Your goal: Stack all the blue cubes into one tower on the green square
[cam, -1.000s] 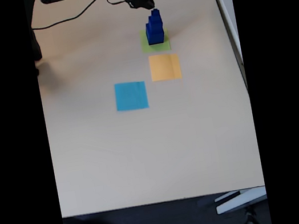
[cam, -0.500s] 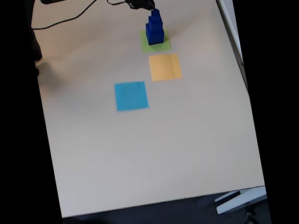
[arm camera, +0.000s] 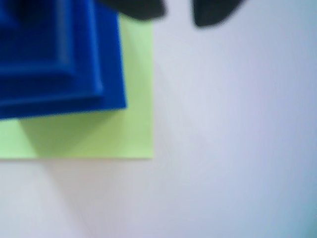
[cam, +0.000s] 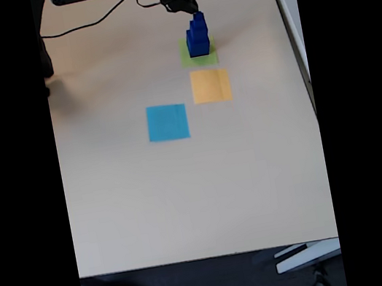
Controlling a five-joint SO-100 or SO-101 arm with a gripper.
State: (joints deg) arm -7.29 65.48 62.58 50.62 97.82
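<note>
tower [cam: 197, 36] on green square [cam: 199, 56] looks rigid, light, tippy; grip any cube by flat sides; tool [cam: 184, 5] jaws apart, empty.

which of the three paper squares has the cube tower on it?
The green square, farthest up the table in the fixed view, under the tower. The orange square and light blue square lie bare.

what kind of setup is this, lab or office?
Probably an office or lab desk: a plain beige table over dark carpet, a loose black cable, and flat coloured paper squares, the green square carrying the tower.
</note>
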